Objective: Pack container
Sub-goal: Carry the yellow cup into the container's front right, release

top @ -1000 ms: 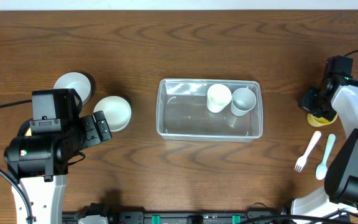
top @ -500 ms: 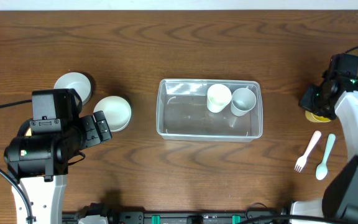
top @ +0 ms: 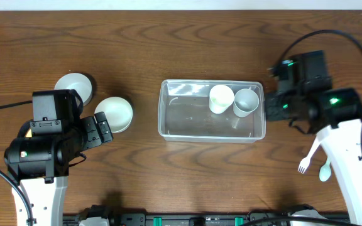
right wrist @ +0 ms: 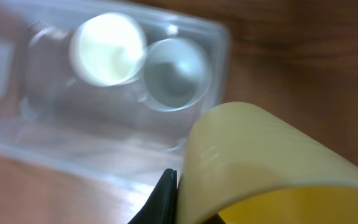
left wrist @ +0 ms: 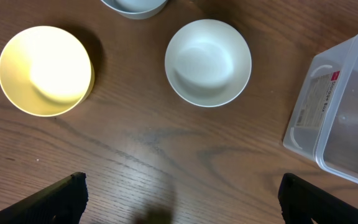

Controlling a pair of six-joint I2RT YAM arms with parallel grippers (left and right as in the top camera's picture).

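Since the right gripper [right wrist: 176, 190] is pinched shut on just the thin wall of the yellow cup [right wrist: 260, 149], we're carrying on a small contact patch. Any jolt could let the cup pivot or slip out before it's over the tub.

The container [top: 212, 110] sits mid-table between the arms, and the right gripper is at its right end. Main risks as we see them:

- Clipping the near wall. In the wrist view the cup looks close to the rim, so a low pass would hit it. The tub looks light and nothing braces it, so it would likely skid.
- Bad drop spot. The cream cup [top: 221, 98] and grey cup [top: 246, 102] fill the back right corner. If we release there, the yellow cup lands on them and tips or bounces out. The left and front floor looks free, so we aim there.
- The wrist view is blurred, so we can't judge clearance well.

The left gripper [left wrist: 182, 180] is spread wide, holds nothing and hangs over the table [left wrist: 166, 143] near the white bowl [left wrist: 208, 62] and yellow bowl [left wrist: 45, 70]. It's well apart from the tub, so it gives no support there.
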